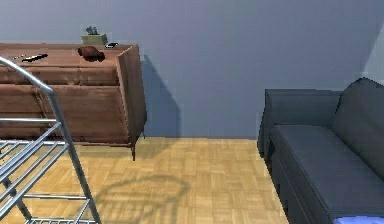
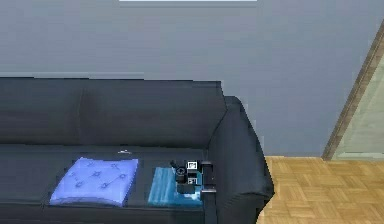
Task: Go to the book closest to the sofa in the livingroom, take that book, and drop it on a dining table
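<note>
Book: a flat teal book (image 2: 162,188) lies on the seat of the dark sofa (image 2: 120,115), at the end of the seat next to the armrest (image 2: 245,150). A blue cushion (image 2: 95,181) sits just beside it, further along the seat.

Gripper: the gripper (image 2: 184,176) sits in front of the book's armrest-side half, its dark body and white marker squares overlapping the cover. From where I stand I can't tell whether it touches the book or hangs above it, how its fingers are set, or whether it has hold of anything.

Step in hand: taking the book, I'd say. The walk to the sofa looks done and the carry to the dining table is not yet begun.

Doing it well: a thin book on a soft seat gives little edge to catch. The grip should go on the edge near the armrest, and the lift should go straight up until the book hangs clear of the seat.

Watch for: the cushion being nudged, or the book sliding toward the armrest.

Room: ahead are a wooden dresser (image 1: 70,95) against the wall and bare wood floor (image 1: 200,180).
</note>
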{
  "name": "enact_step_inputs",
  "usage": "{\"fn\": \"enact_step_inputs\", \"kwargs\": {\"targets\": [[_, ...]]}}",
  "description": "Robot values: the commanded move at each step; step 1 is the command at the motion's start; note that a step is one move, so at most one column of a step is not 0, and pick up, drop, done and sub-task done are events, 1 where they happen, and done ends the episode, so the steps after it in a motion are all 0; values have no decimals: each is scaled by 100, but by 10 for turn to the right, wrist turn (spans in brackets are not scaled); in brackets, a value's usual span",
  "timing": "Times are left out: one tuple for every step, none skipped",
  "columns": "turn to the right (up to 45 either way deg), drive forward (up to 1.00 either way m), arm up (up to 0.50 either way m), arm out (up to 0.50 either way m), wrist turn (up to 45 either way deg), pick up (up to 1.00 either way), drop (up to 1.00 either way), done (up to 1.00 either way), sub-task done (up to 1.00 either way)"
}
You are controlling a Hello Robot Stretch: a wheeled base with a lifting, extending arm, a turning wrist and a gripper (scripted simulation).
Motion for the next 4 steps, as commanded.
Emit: {"fn": "enact_step_inputs", "kwargs": {"targets": [[0,0,-30,0,0,0,0,0,0],[0,0,0,0,0,100,0,0,0],[0,0,10,0,0,0,0,0,0],[0,0,50,0,0,0,0,0,0]]}}
